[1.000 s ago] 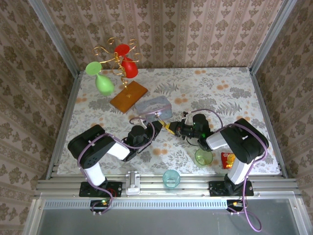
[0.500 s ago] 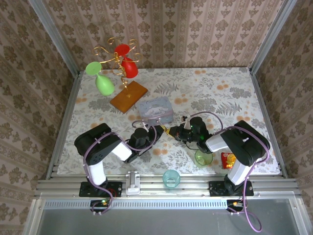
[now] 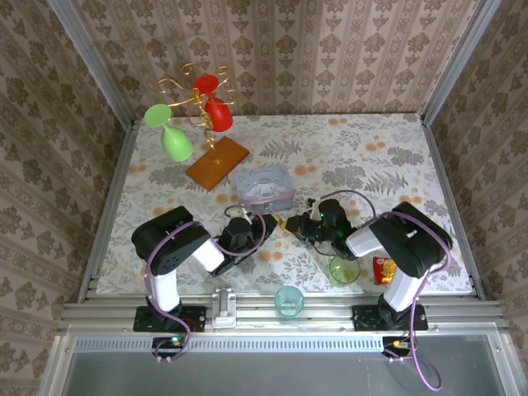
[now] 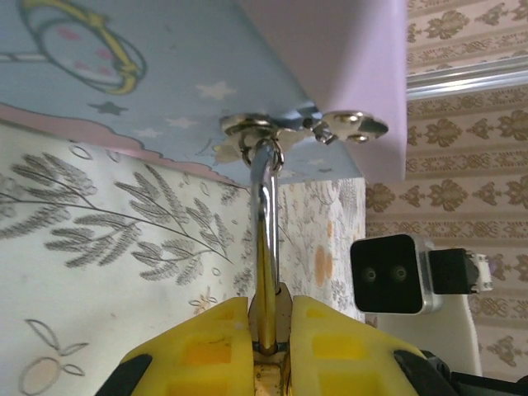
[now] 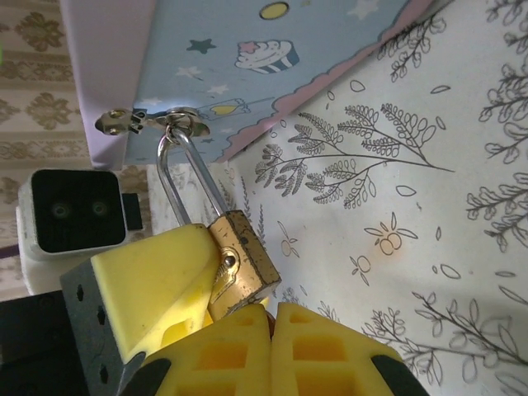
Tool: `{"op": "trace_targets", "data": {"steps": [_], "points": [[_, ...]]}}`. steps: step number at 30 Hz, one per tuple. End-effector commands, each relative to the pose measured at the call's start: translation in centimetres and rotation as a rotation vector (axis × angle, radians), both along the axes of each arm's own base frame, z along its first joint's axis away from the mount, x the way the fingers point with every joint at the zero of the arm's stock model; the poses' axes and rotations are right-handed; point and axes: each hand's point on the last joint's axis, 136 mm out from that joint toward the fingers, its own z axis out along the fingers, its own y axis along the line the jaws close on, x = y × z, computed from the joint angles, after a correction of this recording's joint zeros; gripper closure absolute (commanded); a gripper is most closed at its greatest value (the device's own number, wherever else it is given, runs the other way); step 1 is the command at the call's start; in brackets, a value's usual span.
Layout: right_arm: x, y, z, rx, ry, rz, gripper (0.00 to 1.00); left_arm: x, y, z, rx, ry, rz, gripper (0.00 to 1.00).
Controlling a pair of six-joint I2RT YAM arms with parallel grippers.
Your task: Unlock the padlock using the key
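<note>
The small brass padlock (image 5: 245, 256) hangs by its silver shackle (image 5: 194, 177) from the hasp of the pale blue cartoon tin (image 3: 266, 188). My left gripper (image 4: 271, 318) is shut on the padlock body, seen edge-on between its yellow fingers; one of those fingers (image 5: 153, 276) presses the lock's side in the right wrist view. My right gripper (image 5: 271, 318) is shut just under the lock's bottom end, with only a thin dark sliver of the key between its tips. In the top view both grippers meet at the padlock (image 3: 284, 222) in front of the tin.
A green cup (image 3: 344, 269) and a red packet (image 3: 384, 269) sit by the right arm. A teal cup (image 3: 289, 300) stands at the near edge. A wire stand with goblets on a wooden base (image 3: 216, 161) is at the back left.
The tin, blurred and tilted a second ago, has settled flat a little further right. Both grippers shifted slightly toward the near edge with the padlock, and the left arm's elbow swung right.
</note>
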Motion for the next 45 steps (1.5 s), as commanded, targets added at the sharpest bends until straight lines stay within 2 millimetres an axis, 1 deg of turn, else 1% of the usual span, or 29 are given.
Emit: {"op": "trace_targets", "data": {"steps": [1, 3, 7, 10, 11, 15, 16, 17, 18, 19, 21, 24, 27, 30, 34, 36, 39, 40, 41, 43, 45], "points": [[2.2, 0.8, 3.0, 0.185, -0.067, -0.031, 1.0, -1.7, -2.6, 3.3, -0.093, -0.072, -0.133, 1.0], [2.4, 1.0, 2.9, 0.207, -0.059, -0.029, 1.0, -1.6, -2.6, 3.9, -0.102, -0.086, -0.13, 1.0], [2.4, 0.7, 2.4, 0.195, -0.045, -0.025, 1.0, -1.3, -2.7, 5.0, -0.118, -0.113, -0.127, 1.0], [2.3, 0.3, 1.9, 0.169, -0.038, -0.03, 1.0, -1.2, -2.9, 5.1, -0.127, -0.105, -0.133, 1.0], [2.3, 0.2, 1.8, 0.153, -0.037, -0.03, 1.0, -1.2, -2.8, 4.8, -0.123, -0.097, -0.129, 0.94], [1.8, 0.1, 1.6, 0.099, -0.04, -0.014, 1.0, -1.0, -2.1, 3.6, -0.092, -0.085, -0.11, 0.9], [1.7, 0.1, 1.6, 0.084, -0.039, -0.012, 1.0, -1.0, -1.9, 3.3, -0.084, -0.084, -0.106, 0.86], [1.6, 0.1, 1.5, 0.069, -0.036, -0.01, 1.0, -0.9, -1.8, 3.2, -0.077, -0.088, -0.101, 0.76], [1.5, 0.1, 1.6, 0.06, -0.039, -0.006, 1.0, -0.8, -1.6, 3.0, -0.068, -0.092, -0.095, 0.72], [1.5, 0.1, 1.6, 0.054, -0.04, -0.003, 1.0, -0.6, -1.5, 3.0, -0.06, -0.099, -0.093, 0.7], [1.6, 0.0, 1.4, 0.047, -0.037, -0.011, 1.0, -0.3, -1.5, 3.3, -0.045, -0.133, -0.102, 0.62], [1.8, -0.1, 0.9, 0.041, -0.025, -0.029, 1.0, 0.2, -1.6, 3.4, -0.036, -0.153, -0.105, 0.58], [1.9, 0.1, 0.8, 0.063, -0.024, -0.034, 1.0, 0.8, -1.0, 2.4, -0.026, -0.125, -0.076, 0.51], [1.8, 0.4, 0.7, 0.073, -0.021, -0.029, 1.0, 1.1, -0.5, 0.9, -0.006, -0.091, -0.046, 0.51], [1.6, 0.6, 0.6, 0.06, -0.021, -0.028, 1.0, 1.8, -0.3, 0.3, 0.031, -0.112, -0.024, 0.52], [1.7, 0.7, 0.5, 0.059, -0.021, -0.035, 1.0, 2.1, -0.4, 0.3, 0.038, -0.121, -0.014, 0.58], [1.8, 1.0, 0.6, 0.067, -0.021, -0.03, 1.0, 2.2, -0.6, 0.8, 0.037, -0.141, -0.014, 0.66], [1.8, 1.1, 0.7, 0.067, -0.022, -0.027, 1.0, 2.3, -0.5, 0.8, 0.039, -0.143, -0.007, 0.7], [1.7, 1.1, 0.7, 0.067, -0.021, -0.023, 1.0, 2.3, -0.3, 0.8, 0.042, -0.144, -0.002, 0.71], [1.7, 1.1, 0.6, 0.065, -0.018, -0.024, 1.0, 2.3, -0.1, 0.8, 0.045, -0.144, 0.002, 0.7], [1.6, 1.1, 0.5, 0.062, -0.016, -0.021, 1.0, 2.4, 0.0, 0.4, 0.042, -0.13, -0.001, 0.67]]}}
